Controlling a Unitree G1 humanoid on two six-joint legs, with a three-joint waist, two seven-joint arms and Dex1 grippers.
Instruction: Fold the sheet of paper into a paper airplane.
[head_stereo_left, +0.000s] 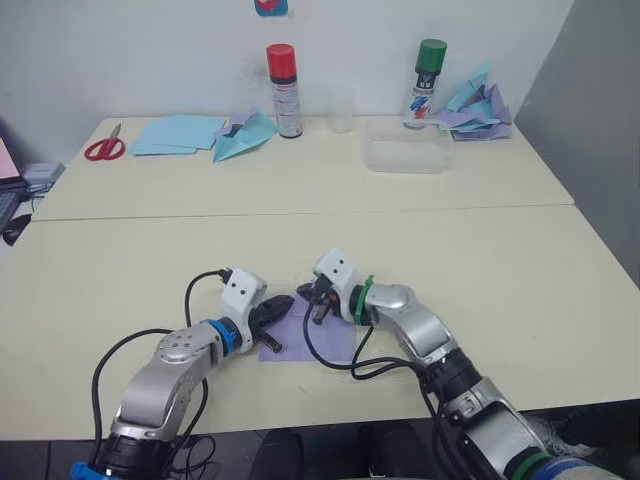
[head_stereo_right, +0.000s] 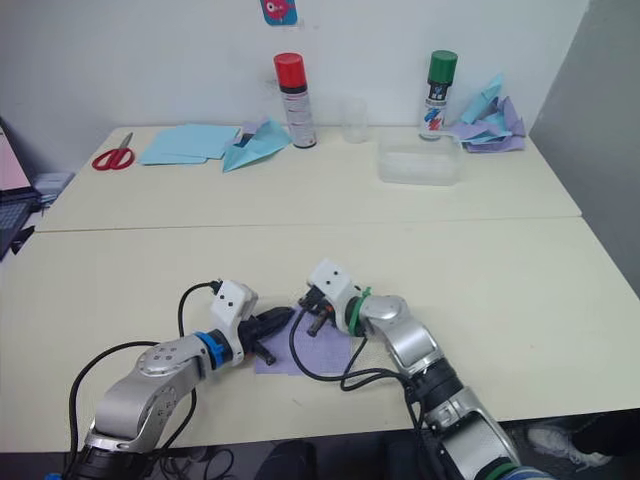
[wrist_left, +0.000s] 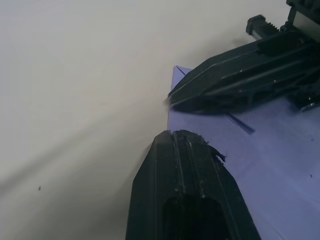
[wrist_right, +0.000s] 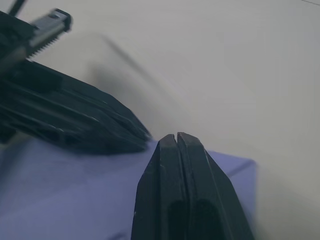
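The lavender sheet of paper (head_stereo_left: 312, 334) lies flat near the table's front edge, between my two arms. A fold line (wrist_left: 240, 125) crosses it close to its far corner (wrist_left: 178, 69). My left gripper (head_stereo_left: 286, 303) is shut, its tip resting on the sheet's far left edge. My right gripper (head_stereo_left: 305, 293) is shut too, pointing at the left one, with its tip at the same far corner. The two tips almost meet, as the right wrist view shows for the left gripper (wrist_right: 146, 135) and the right gripper (wrist_right: 175, 136). No paper airplane shape can be made out.
At the back left lie red scissors (head_stereo_left: 104, 148), pale blue sheets (head_stereo_left: 178, 133) and a pale blue paper plane (head_stereo_left: 243, 138). A red-capped can (head_stereo_left: 284, 90), a clear cup (head_stereo_left: 342, 108), a green-capped can (head_stereo_left: 428, 83), a clear box (head_stereo_left: 405, 155) and a heap of paper planes (head_stereo_left: 480, 105) line the back.
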